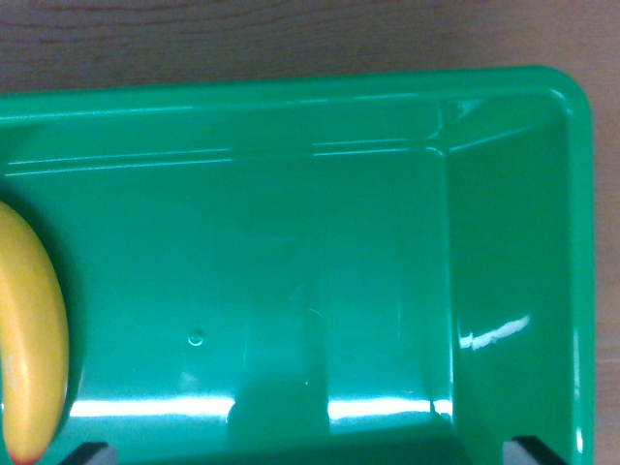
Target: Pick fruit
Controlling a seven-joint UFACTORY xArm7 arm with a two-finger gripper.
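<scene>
A yellow banana (29, 339) with a reddish tip lies inside a green plastic bin (513, 92), against the wrist view's left edge and partly cut off. Two dark fingertips (89, 453) of my gripper (310, 455) peek in at the bottom corners, far apart, above the bin's floor. Nothing sits between them. The banana is just to the left of the left fingertip.
The bin's far wall and right wall rise around a bare green floor. Beyond the far rim runs a brown wooden tabletop (291, 34).
</scene>
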